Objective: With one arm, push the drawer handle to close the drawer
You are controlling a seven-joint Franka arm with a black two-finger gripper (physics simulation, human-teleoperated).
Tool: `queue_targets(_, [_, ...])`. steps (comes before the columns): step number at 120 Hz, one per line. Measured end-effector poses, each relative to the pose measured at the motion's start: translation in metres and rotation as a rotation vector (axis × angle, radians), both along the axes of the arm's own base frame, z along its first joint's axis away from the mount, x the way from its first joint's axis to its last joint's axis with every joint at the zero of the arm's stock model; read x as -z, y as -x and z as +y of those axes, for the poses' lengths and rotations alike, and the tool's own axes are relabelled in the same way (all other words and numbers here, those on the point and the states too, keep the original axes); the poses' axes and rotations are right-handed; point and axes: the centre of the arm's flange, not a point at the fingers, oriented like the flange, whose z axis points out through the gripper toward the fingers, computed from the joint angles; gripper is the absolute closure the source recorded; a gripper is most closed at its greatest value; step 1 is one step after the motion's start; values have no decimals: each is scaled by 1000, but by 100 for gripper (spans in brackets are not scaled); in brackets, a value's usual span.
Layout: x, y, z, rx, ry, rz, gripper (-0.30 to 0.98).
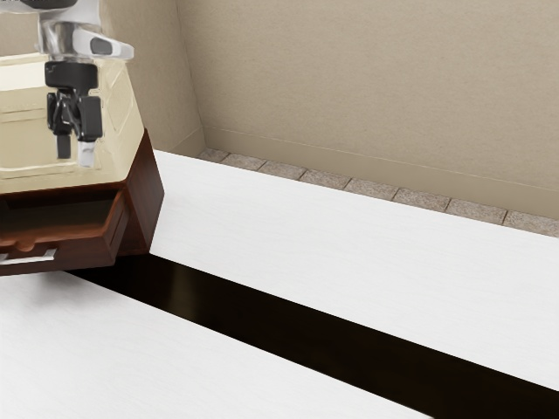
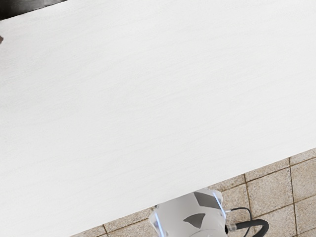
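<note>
A: What's the room like?

B: Beige wall (image 1: 367,87), with stone-coloured tiles (image 1: 323,179) along its foot. In front is a white table (image 1: 349,236) with a black strip (image 1: 262,314) running across it.

A: And the cabinet (image 1: 145,196)?

B: At the exterior view's left, partly out of the picture. Reddish-brown wood below, cream upper part (image 1: 120,118) above.

A: Where's the drawer (image 1: 87,251)?

B: Low in the brown part, and it's open, sticking out from the cabinet. You can look down into it over the front, which has a small notch in its upper edge.

A: The handle (image 1: 31,258)?

B: Pale metal, on the drawer's front, just below the notch. One end is cut off by the exterior view's left edge.

A: Now the gripper (image 1: 75,154).

B: Black, hanging with its fingers down, higher in the exterior view than the drawer and seen against the cream part. It's apart from the handle.

A: Jaws?

B: Open, a gap between the two tips and nothing held.

A: Anything more in the wrist view?

B: The table again, and past its edge the arm's pale base (image 2: 190,217), with blue light strips and a black hose (image 2: 254,224) beside it, over the tiles.
</note>
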Motion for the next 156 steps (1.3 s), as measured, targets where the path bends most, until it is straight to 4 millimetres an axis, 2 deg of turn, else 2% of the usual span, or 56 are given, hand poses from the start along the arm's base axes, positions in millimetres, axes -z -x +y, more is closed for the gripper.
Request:
queue_targets(17, [-5,-7,57,16,23,-144,0])
queue_targets(20, [-10,-7,64,20,19,-170,0])
queue_targets(25, [-53,10,74,13,-30,-262,0])
queue_targets(30, [-116,55,72,-30,-128,-363,0])
queue_targets(33, [-132,73,58,-26,-152,-383,0])
queue_targets(36, [-132,85,53,-35,-157,-368,0])
queue_targets(42, [-111,98,58,-76,-153,-308,0])
queue_targets(49, [-72,115,63,-140,-156,-228,0])
queue_targets(56, [-13,130,70,-215,-139,-146,0])
queue_targets(61, [32,123,67,-237,-139,-101,0])
queue_targets(68, [76,116,64,-257,-139,-79,0])
queue_targets(76, [111,111,68,-287,-126,-96,4])
queue_targets(85, [140,100,77,-318,-119,-139,21])
queue_targets(101, [183,84,111,-424,-117,-193,50])
queue_targets(113, [198,76,129,-470,-168,-226,63])
queue_targets(122, [212,69,135,-499,-198,-239,68])
queue_targets(131, [227,71,141,-549,-216,-242,72])
queue_targets(156, [240,75,161,-711,-256,-267,77])
